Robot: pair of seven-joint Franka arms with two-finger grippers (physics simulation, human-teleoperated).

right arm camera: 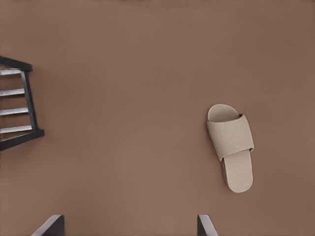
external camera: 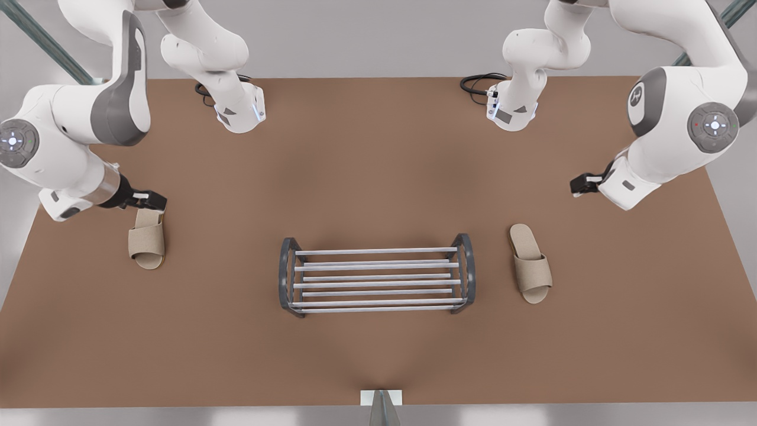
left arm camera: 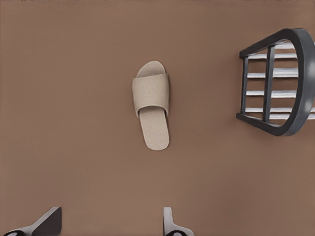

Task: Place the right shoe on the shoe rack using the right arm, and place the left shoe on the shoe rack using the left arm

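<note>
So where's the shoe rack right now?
In the front view, the shoe rack stands in the middle, between the right shoe on that view's left and the left shoe on its right.

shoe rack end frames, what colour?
Dark grey, arched, on the shoe rack; its rods are pale grey. Clearest in the front view.

The counter is plain matte brown; both slippers are beige woven fabric, one beside the shoe rack on the front view's right, the other well off on its left; the rack has pale grey rods and dark grey arched ends; the arms are white with grey caps; each claw is black.
</note>
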